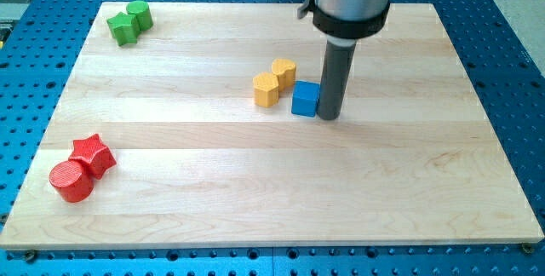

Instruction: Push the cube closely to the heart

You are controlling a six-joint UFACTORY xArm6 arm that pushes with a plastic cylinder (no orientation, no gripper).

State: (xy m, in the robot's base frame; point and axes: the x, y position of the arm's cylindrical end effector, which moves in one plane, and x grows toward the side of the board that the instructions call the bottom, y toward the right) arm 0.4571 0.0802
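The blue cube point(304, 99) sits near the middle of the wooden board. My tip point(329, 117) stands right against the cube's right side. Just left of the cube lies the yellow heart-like block point(283, 72), with a yellow hexagonal block point(266, 90) touching it at its lower left. The cube is close to the yellow pair, a small gap apart.
A green star-like block point(123, 29) and a green cylinder point(140, 14) sit together at the view's top left. A red star point(94, 154) and a red cylinder point(71, 181) sit together at the bottom left. The board point(383, 191) lies on a blue perforated table.
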